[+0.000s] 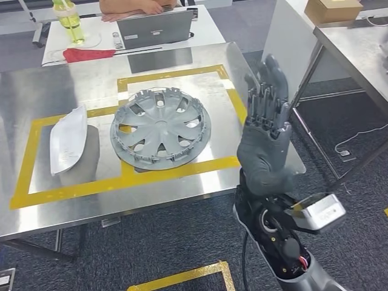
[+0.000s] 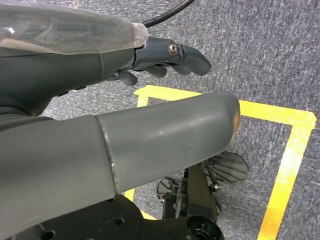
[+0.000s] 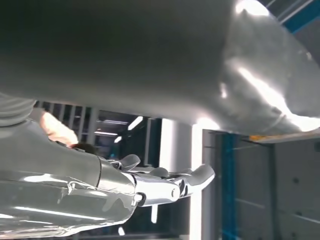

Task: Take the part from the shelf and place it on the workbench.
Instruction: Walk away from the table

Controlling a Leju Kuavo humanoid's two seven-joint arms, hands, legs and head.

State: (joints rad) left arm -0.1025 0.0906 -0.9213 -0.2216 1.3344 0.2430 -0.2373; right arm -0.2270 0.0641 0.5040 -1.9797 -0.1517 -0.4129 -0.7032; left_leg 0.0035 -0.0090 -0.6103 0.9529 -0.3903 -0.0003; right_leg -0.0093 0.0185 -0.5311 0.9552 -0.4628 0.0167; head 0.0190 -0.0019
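Observation:
A grey wheel cover (image 1: pixel 160 127) lies flat on the steel workbench (image 1: pixel 54 206), inside a yellow tape rectangle. A white curved part (image 1: pixel 68 139) lies just to its left, also inside the tape. My right hand (image 1: pixel 267 127) is raised at the workbench's right edge with its fingers stretched upward and close together, and it holds nothing. In the right wrist view the same hand (image 3: pixel 166 185) has straight fingers with nothing in them. My left hand (image 2: pixel 113 145) hangs over the carpet with its fingers (image 2: pixel 170 55) extended and nothing between them and the thumb.
Behind the workbench stands a white table with a laptop (image 1: pixel 155 27), a yellow-green bottle (image 1: pixel 68 21) and a red cloth (image 1: pixel 86 54); a person's arms (image 1: pixel 133 6) rest there. A second steel table (image 1: pixel 361 54) with a cardboard box (image 1: pixel 331 9) stands at right. Yellow tape (image 1: pixel 183 277) marks the floor.

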